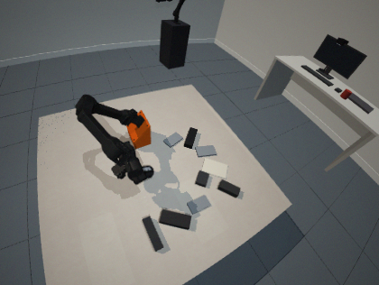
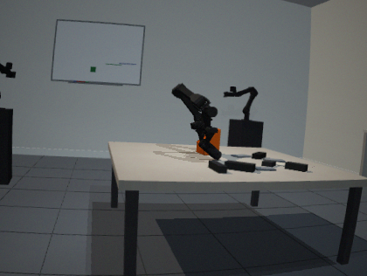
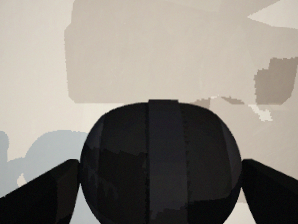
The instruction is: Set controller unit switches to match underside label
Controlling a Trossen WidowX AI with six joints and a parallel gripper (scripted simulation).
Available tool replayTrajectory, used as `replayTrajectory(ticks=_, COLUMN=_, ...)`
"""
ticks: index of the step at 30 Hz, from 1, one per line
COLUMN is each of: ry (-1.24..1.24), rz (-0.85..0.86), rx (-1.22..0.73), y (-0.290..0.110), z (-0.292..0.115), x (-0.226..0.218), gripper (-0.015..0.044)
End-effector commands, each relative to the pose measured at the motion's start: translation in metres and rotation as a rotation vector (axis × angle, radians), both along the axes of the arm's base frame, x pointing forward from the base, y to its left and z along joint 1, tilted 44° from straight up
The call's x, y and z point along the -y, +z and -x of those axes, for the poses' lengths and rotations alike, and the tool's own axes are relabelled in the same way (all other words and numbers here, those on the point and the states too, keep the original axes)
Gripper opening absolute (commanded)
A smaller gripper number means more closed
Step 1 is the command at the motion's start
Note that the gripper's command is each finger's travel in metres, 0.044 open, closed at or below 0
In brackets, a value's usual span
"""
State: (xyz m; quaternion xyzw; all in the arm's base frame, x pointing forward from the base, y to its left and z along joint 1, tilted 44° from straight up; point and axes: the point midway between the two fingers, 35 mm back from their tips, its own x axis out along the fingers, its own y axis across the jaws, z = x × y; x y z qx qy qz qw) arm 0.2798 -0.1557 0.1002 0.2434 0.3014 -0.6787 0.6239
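My gripper (image 1: 143,173) (image 2: 213,152) (image 3: 161,169) hangs low over the middle left of the bench (image 1: 81,234), shut on the dark grey controller unit (image 1: 147,170) (image 3: 162,169). In the wrist view the unit fills the space between my two fingers. It is turned so that a dark rounded face and a raised middle strip point at the camera. The switches are hidden.
An orange box (image 1: 139,130) (image 2: 210,141) stands just behind my arm. Dark modules (image 1: 175,218) (image 1: 152,233) (image 1: 228,188) (image 1: 190,137), grey plates (image 1: 198,204) (image 1: 206,150) and a white plate (image 1: 215,168) lie to the right and front.
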Motion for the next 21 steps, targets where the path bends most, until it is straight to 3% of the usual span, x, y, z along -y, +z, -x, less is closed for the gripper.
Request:
replayTrajectory(ticks=1, ry=0.005, rz=-0.009, rx=0.005, y=-0.001, z=-0.002, x=-0.007, gripper=0.0336)
replayTrajectory(ticks=21, ry=0.005, rz=-0.01, rx=0.005, y=-0.004, z=-0.002, x=-0.023, gripper=0.0336)
